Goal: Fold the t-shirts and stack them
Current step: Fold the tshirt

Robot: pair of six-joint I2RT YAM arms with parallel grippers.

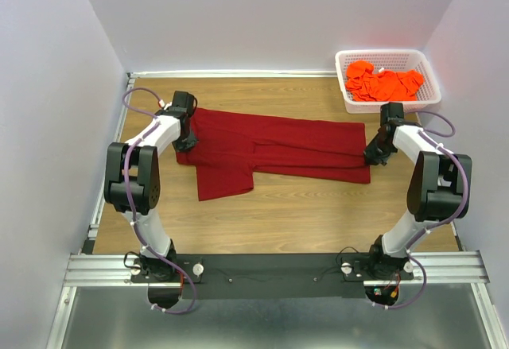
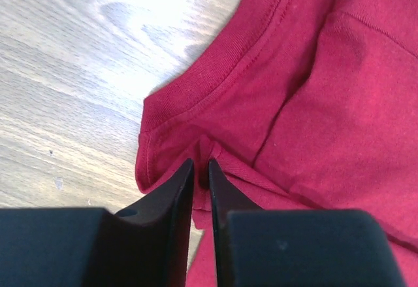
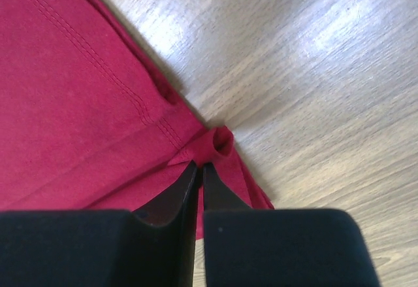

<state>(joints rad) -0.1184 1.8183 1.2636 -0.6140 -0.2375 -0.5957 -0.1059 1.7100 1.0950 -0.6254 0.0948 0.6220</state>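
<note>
Fingers of the left gripper (image 2: 201, 163): nearly together, nipping a small ridge of cloth beside the collar.
Fingers of the right gripper (image 3: 199, 164): nearly together, with a curled hem corner right at the tips; whether they grip it cannot be told.
Maroon shirt (image 1: 278, 146): lies stretched left to right across the middle of the table (image 1: 318, 222), folded lengthwise, one flap sticking out toward the near side at its left end.
Orange shirts (image 1: 386, 83): heaped in the basket (image 1: 390, 104) at the far right corner.
Risk, snagging: if either arm lifts with cloth caught between the tips, that end is likely dragged up and the fold opens.
Risk, uneven ends: if only one side lets go, the shirt probably skews across the table.
Risk, puckers: both pinched spots stand up in ridges; folded over unflattened, they would make a lumpy bundle.
Risk, loose flap: left out, it would spoil a neat stack.
Risk, basket: it sits just beyond the right arm, and a wide swing could knock it.
</note>
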